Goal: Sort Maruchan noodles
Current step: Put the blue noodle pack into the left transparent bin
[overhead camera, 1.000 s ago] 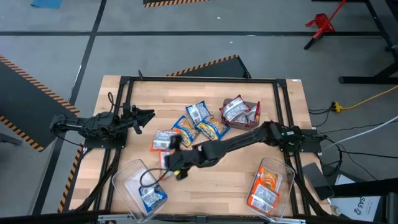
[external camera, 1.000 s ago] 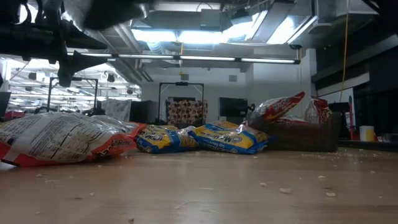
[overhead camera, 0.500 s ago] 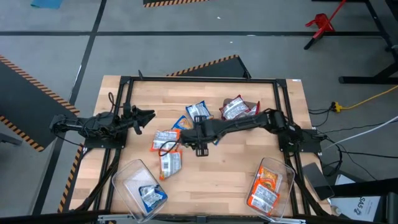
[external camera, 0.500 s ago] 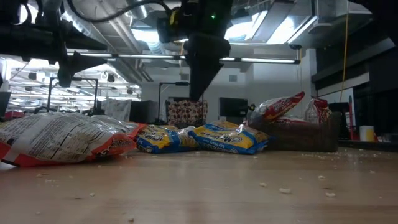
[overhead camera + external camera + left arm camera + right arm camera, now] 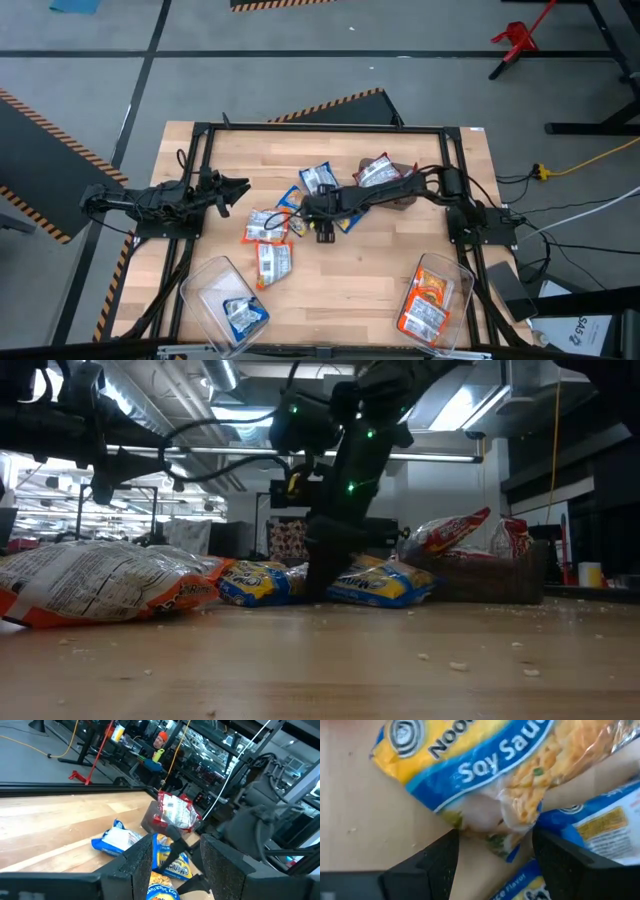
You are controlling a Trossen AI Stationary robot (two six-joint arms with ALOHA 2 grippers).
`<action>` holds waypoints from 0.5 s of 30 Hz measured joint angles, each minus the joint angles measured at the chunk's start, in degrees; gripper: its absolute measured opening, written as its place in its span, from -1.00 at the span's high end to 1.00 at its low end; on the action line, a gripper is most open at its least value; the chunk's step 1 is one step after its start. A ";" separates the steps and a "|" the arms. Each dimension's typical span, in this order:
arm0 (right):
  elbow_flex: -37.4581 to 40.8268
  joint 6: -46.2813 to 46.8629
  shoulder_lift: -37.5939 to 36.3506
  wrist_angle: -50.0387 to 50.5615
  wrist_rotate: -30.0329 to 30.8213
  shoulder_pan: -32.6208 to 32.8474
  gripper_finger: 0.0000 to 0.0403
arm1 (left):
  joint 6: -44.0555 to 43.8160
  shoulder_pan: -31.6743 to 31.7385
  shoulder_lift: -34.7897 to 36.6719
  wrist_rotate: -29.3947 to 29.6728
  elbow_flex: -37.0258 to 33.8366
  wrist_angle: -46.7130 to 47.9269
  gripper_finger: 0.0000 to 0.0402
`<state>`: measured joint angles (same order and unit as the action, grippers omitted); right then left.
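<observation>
Starting at the left, my left gripper [image 5: 238,185] is parked over the left part of the table [image 5: 340,285], fingers spread and holding nothing, just waiting. Down at the near left corner sits 1 clear bin [image 5: 205,290] with a blue-and-yellow packet [image 5: 243,316] already in it, so I judge the sorting is under way but far from done. Moving toward the middle, 2 loose white-and-red packets [image 5: 268,224] lie near each other on the wood, the nearer one [image 5: 273,262] closest to that bin. Now the action: my right gripper [image 5: 322,232] is down at the centre cluster, and in its wrist view the jaws stand apart on either side of the corner of a blue-and-yellow soy sauce packet [image 5: 485,765], not yet closed on it. So I read this as the approach for a pick. The next move calls for sinking a touch lower and closing on that edge, then lifting clear and carrying it toward the bin with the matching blue packet. What gets in my way is crowding: another blue packet [image 5: 592,827] overlaps it, so I could snag 2 at once, and the wrapper looks slippery. Further right, red packets [image 5: 377,172] are piled in a small brown box [image 5: 403,197], and at the near right corner a second clear bin [image 5: 462,298] holds orange packets [image 5: 432,290].
</observation>
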<state>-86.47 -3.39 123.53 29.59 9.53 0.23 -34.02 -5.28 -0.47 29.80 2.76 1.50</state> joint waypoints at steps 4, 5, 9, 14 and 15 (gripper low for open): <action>0.61 -1.54 0.07 -4.09 -1.91 -0.44 -0.17 | 0.03 0.02 0.00 0.09 -0.01 0.02 0.21; 0.61 -1.76 0.19 -5.98 -2.26 -0.44 -0.17 | 0.02 0.02 -0.01 0.09 0.00 0.05 0.21; 0.58 -1.69 0.33 -9.34 -2.90 -0.42 -0.11 | -0.02 0.02 0.00 0.13 0.00 0.20 0.21; 0.50 -1.55 2.02 -10.45 -5.49 -0.35 0.22 | -0.11 0.00 -0.02 0.09 0.00 0.24 0.21; 0.44 -1.51 2.31 -10.41 -6.08 -0.29 0.31 | -0.13 0.02 -0.01 0.11 0.00 0.27 0.21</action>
<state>-86.03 -4.90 125.84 19.18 3.45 -0.05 -34.15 -5.26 -0.48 29.91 2.76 1.76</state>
